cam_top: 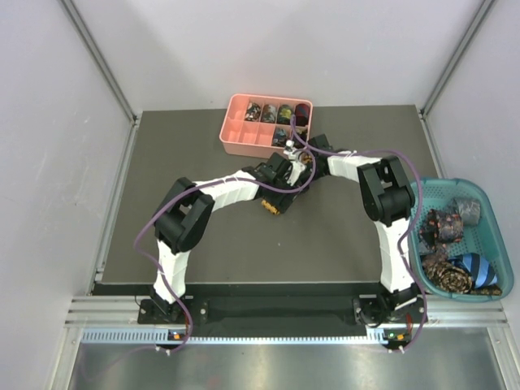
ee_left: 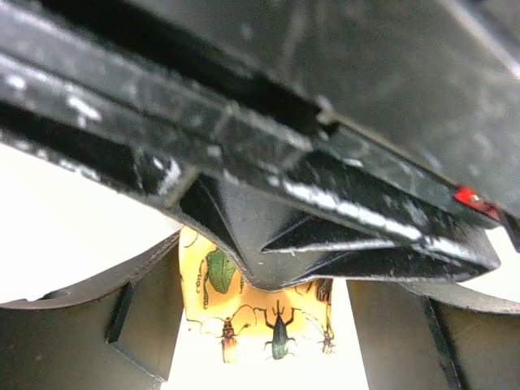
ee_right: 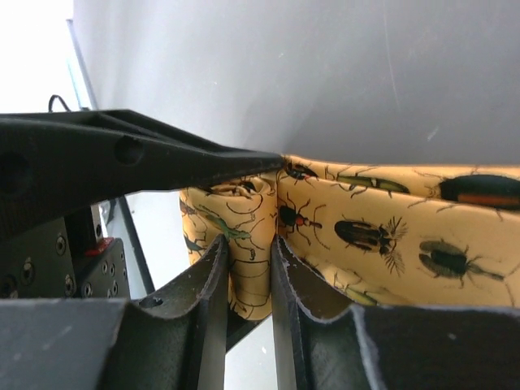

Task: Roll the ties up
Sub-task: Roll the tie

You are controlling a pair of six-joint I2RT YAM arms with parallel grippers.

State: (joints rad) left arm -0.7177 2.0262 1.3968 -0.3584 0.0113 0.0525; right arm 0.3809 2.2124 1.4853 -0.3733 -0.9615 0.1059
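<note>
Tray set at the far edge of the tabletop, centred; coils lodged in its rear compartments. One tie noted mid-tabletop, just before the tray. Basket placed at the right edge, further ties piled in it.

- We look steeply down from high overhead, the yellow tie small and far, near the view's centre.
- Both wrist views sit right against that tie; all three share it.

Dark grey table between plain white walls, evenly lit
</note>
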